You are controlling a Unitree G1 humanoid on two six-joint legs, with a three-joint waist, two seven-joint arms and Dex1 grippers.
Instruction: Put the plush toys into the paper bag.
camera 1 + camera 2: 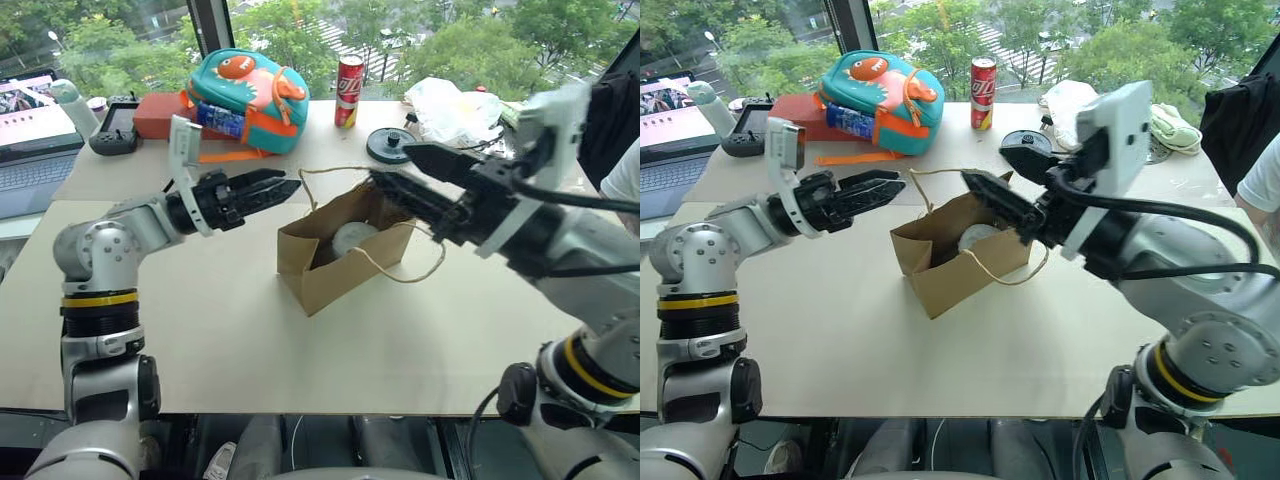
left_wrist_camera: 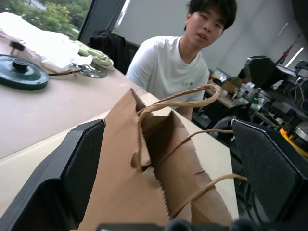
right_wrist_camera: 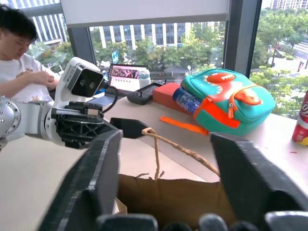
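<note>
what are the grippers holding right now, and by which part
Nothing is held. The left gripper and right gripper are both open and empty above the paper bag, cord handles loose.

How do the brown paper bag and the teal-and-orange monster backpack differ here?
The brown paper bag stands open-topped mid-table with a grey-white plush ball inside; the teal-and-orange monster backpack lies zipped shut at the far edge. The bag is plain kraft, the backpack bright and printed. Both rest on the table.
</note>
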